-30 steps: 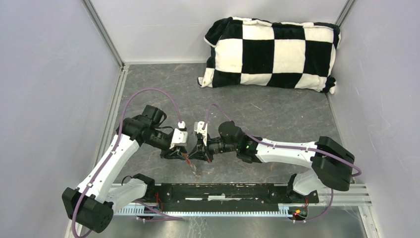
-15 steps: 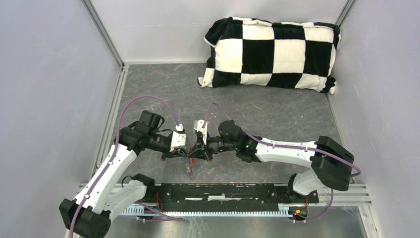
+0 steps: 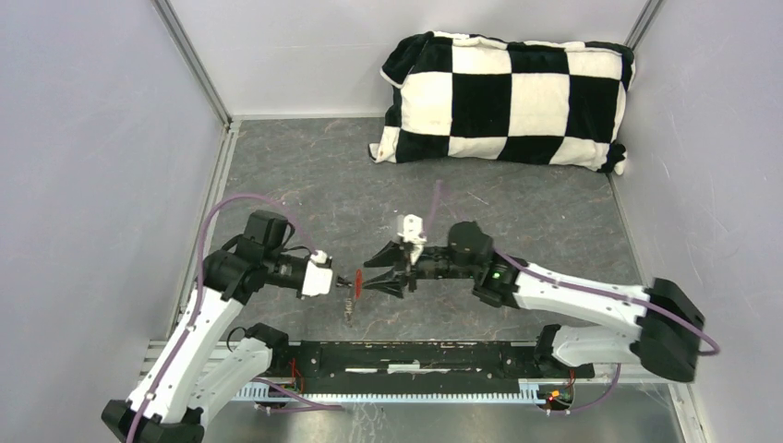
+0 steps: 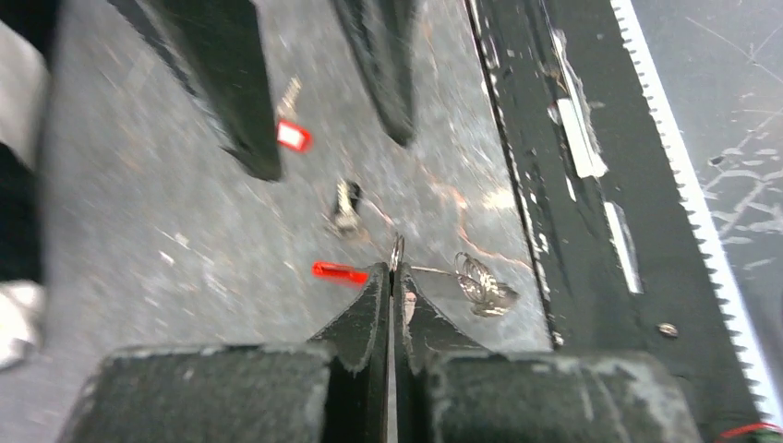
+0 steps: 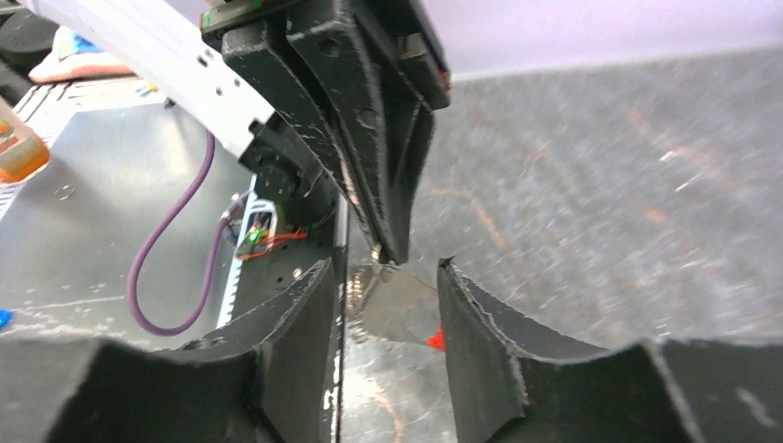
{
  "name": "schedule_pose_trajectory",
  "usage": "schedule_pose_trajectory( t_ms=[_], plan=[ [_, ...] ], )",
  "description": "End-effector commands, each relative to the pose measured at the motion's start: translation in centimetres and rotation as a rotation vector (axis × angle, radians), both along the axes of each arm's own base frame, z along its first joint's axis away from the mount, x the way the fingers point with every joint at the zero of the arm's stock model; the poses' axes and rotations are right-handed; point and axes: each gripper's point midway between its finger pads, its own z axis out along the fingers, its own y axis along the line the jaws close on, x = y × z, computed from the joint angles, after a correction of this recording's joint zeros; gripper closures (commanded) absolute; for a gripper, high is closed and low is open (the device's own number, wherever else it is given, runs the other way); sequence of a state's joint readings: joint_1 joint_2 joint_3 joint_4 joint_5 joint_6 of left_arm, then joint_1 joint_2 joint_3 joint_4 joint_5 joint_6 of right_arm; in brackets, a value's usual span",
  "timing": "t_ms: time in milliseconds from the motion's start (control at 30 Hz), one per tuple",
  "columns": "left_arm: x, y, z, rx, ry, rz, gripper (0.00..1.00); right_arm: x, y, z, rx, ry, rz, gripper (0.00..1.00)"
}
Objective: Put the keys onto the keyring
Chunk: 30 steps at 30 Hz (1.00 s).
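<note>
My left gripper [image 3: 338, 280] [image 4: 392, 270] is shut on a thin silver ring of the keyring [image 4: 396, 249], held well above the table. The keyring's red fob [image 4: 339, 271] shows edge-on just right of the tips, and more silver rings [image 4: 482, 281] hang toward the near table edge. A red-headed key [image 4: 292, 136] and a dark-headed key [image 4: 346, 205] lie on the grey table beyond. My right gripper [image 3: 373, 273] [image 5: 383, 269] stands open with nothing between its fingers. It faces the left gripper's tips [image 5: 392, 235] a short way off. A bit of red [image 5: 434, 340] shows below.
A black-and-white checkered pillow [image 3: 503, 97] lies at the back right. A black rail [image 3: 415, 355] with a toothed strip [image 4: 683, 175] runs along the near table edge, close to the keyring. Grey walls enclose the table on three sides.
The left gripper has shut on the keyring. The right gripper has opened and pulled up and away, so the two grippers now stand apart.
</note>
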<state>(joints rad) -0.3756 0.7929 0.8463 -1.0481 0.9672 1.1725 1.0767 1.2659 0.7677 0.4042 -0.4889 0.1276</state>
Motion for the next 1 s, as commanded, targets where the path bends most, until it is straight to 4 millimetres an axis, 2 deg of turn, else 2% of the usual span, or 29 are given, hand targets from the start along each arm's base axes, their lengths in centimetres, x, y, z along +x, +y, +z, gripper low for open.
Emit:
schedule_pose_trajectory(
  t_ms=[0,200,433,633,800,967],
  plan=[
    [-1.4,-2.0,7.1,-0.23,-0.313,-0.203,0.98,0.2,-2.7,5.0,0.163,-0.209,-0.055,0.48],
    [-2.0,-3.1,13.2,-0.368,-0.356,-0.277,0.98,-1.0,-5.4,8.3,0.289,-0.334,-0.066,0.48],
    [-3.2,-3.9,18.4,-0.493,-0.28,-0.345,0.98,-3.0,-5.9,12.1,0.398,-0.388,0.016,0.51],
    [-4.1,-3.8,19.9,-0.518,-0.212,-0.372,0.98,-3.5,-6.3,14.1,0.463,-0.412,0.025,0.55],
    [-5.0,-3.7,20.4,-0.531,-0.135,-0.405,0.98,-3.7,-6.4,16.0,0.52,-0.426,0.018,0.58],
    [-4.8,-3.9,20.4,-0.53,-0.103,-0.41,0.98,-4.1,-6.0,17.9,0.565,-0.453,0.031,0.59]
  ],
)
